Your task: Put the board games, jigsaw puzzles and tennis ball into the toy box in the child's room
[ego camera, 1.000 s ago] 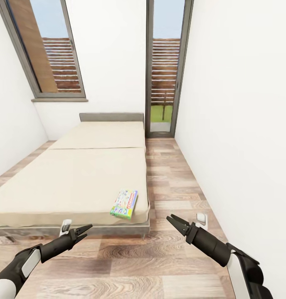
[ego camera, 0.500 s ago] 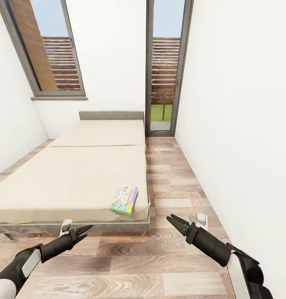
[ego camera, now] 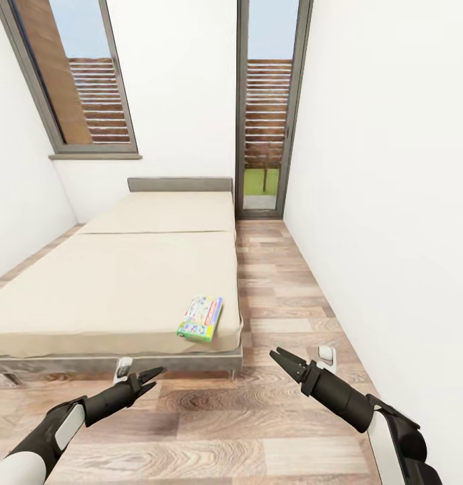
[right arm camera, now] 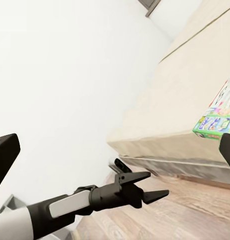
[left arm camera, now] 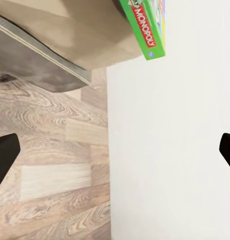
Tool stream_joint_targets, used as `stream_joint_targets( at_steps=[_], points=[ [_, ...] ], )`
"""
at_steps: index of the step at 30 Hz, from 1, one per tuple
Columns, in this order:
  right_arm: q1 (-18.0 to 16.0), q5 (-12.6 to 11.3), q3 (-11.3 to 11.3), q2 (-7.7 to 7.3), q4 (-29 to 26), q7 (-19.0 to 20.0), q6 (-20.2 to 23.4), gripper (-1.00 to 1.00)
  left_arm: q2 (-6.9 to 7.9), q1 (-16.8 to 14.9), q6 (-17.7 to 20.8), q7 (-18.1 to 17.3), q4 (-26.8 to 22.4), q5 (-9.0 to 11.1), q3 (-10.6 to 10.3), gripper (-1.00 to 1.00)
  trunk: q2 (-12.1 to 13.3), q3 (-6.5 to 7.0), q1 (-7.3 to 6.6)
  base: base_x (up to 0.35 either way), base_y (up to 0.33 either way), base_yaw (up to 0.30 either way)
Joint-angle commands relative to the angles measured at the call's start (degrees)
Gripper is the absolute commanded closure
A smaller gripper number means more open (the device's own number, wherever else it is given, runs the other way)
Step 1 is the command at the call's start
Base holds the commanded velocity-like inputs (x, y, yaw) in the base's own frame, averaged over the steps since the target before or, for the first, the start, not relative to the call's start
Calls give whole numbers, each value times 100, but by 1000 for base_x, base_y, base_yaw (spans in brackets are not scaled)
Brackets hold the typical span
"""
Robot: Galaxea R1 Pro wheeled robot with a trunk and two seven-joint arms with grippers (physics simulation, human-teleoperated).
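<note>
Since a second ago the whole head view has shifted a little: the bed [ego camera: 124, 283] and the board game [ego camera: 201, 318] on it sit slightly higher in the picture, so the camera has moved and not the things. The left gripper [ego camera: 153, 376] has come inward and a touch lower, while the right gripper [ego camera: 280, 359] holds the same spot in the view.

The board game, a flat box printed green, blue and white with a red Monopoly banner, lies flat on the cream mattress at the near corner of the bed on the robot's right side, just inside the mattress edge. In the left wrist view its green side with the Monopoly lettering [left arm camera: 145, 27] shows at the mattress corner above the grey bed frame [left arm camera: 39, 62]. In the right wrist view the box [right arm camera: 217, 117] shows near the picture's edge, on the same corner.

Both arms reach forward over the wood-plank floor [ego camera: 258, 411], short of the bed's foot. The left gripper's fingers [right arm camera: 155, 195] are spread apart and hold nothing. The right gripper's fingers [ego camera: 289, 364] are likewise parted and empty. Neither gripper touches the board game; the left one is nearer the bed frame, the right one well off to the side above bare floor, near the white wall [ego camera: 386, 202].

Behind the bed stand a low grey headboard [ego camera: 180, 184] and tall grey-framed windows [ego camera: 268, 108].
</note>
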Motion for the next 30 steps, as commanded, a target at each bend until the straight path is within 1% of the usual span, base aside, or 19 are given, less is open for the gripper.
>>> stream_joint_targets(
  at_steps=[1,3,17,25,30],
  points=[
    [-4,-17,-9,4,0,12,37,-100,-49,-3,41,7,-7,25,-7,-100,-44,-23,22,0,0,0],
    [-4,-18,-9,4,0,12,37,-100,-78,-3,37,19,-10,25,-17,-100,-124,-59,66,0,0,0],
    [-4,-22,-14,-2,0,12,37,-100,-98,-3,37,6,-21,39,-9,-100,-124,-59,66,0,-4,0],
    [-4,-19,-17,-5,0,12,37,-100,-95,-3,33,-14,-21,40,-14,-100,-124,-59,66,0,-190,0],
    [-4,-22,-18,-5,0,12,37,-100,-98,-3,32,-17,-21,40,-16,-100,-124,-59,66,22,-108,0]
  ],
)
